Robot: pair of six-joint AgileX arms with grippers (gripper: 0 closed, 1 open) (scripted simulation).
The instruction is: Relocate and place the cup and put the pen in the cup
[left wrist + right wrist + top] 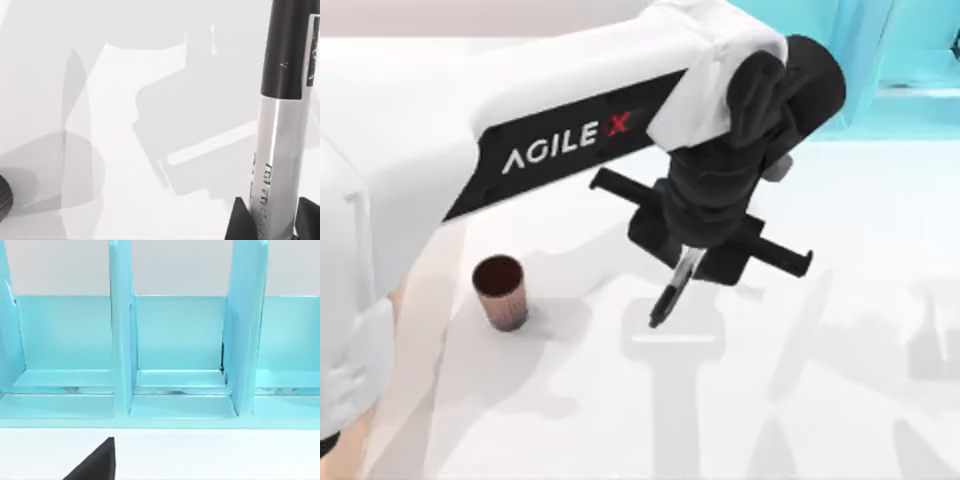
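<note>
Left arm: white AgileX arm reaches across from the bench's left side toward its middle, closest to the overhead camera.
Left gripper: left gripper hangs above the middle of the bench, jaws closed narrowly on the pen.
Pen: pen is held by its grey-white part, closer to level than upright, long axis running roughly along the bench with the black end pointing out toward the near-left. In the left wrist view the grey-white barrel sits between the black fingers, black section farthest from the wrist. Whether the tip touches the bench cannot be told.
Cup: cup stands upright, mouth up, on the left part of the bench, well apart from the pen.
Open room: bare bench surface lies between cup and pen, and toward the right and near edges.
Far edge: turquoise rack with upright dividers stands along the far-right side.
Right gripper: one dark finger appears facing the rack; jaw state cannot be told.
</note>
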